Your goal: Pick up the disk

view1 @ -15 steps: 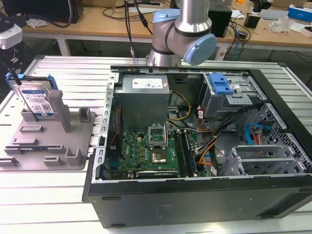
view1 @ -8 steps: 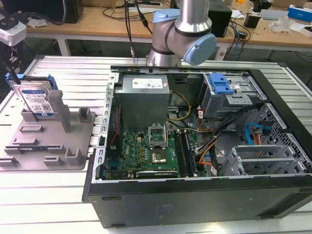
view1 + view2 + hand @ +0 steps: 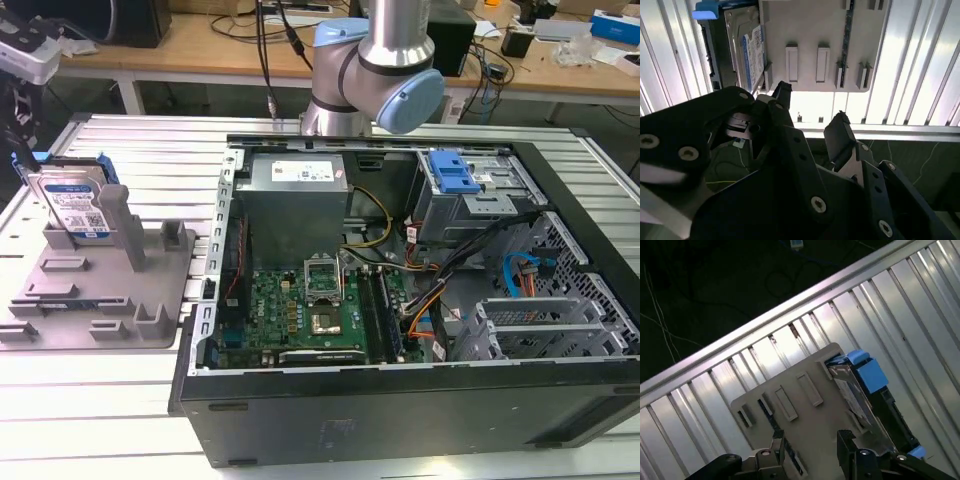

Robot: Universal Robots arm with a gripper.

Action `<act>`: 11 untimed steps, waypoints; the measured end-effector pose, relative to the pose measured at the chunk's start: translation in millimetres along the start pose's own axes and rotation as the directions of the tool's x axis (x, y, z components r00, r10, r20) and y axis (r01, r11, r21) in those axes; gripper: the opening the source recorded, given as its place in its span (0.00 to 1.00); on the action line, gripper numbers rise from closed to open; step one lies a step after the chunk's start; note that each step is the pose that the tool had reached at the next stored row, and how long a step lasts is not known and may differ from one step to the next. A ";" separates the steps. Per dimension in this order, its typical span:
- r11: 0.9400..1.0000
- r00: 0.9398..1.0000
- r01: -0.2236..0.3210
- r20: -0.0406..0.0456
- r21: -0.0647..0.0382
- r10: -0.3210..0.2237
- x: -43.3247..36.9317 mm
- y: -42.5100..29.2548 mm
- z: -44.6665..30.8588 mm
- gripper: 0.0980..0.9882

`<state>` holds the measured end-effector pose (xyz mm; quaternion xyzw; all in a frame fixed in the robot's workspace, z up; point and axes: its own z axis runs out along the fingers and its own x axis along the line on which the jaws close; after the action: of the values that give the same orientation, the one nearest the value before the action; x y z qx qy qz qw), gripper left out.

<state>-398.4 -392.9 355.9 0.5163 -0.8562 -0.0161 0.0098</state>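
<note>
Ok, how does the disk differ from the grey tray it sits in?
The disk stands upright on edge; the grey tray lies flat. The disk is silver metal with a white-and-blue label and blue rails; the tray is plain grey plastic, and wider. Both are on the ribbed table, at the exterior view's left of the computer case.

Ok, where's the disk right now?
On the exterior view's left, the disk stands on edge in the grey holder tray, beside the open computer case.
</note>
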 end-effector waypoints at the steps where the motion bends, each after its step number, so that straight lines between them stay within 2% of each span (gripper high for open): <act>1: 0.999 0.999 0.033 -0.001 0.000 -0.033 0.0 0.0 0.0 0.50; 5: 0.993 0.993 0.120 -0.004 0.000 -0.120 0.0 0.0 0.1 0.50; 8: 0.981 0.981 0.193 -0.007 -0.001 -0.193 0.0 0.0 0.2 0.50; 10: 0.968 0.968 0.250 -0.009 -0.001 -0.250 0.0 0.0 0.2 0.50; 11: 0.965 0.965 0.263 -0.010 -0.001 -0.263 0.0 -0.1 0.2 0.50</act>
<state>-398.3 -393.0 355.7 0.6253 -0.7801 -0.0146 0.0117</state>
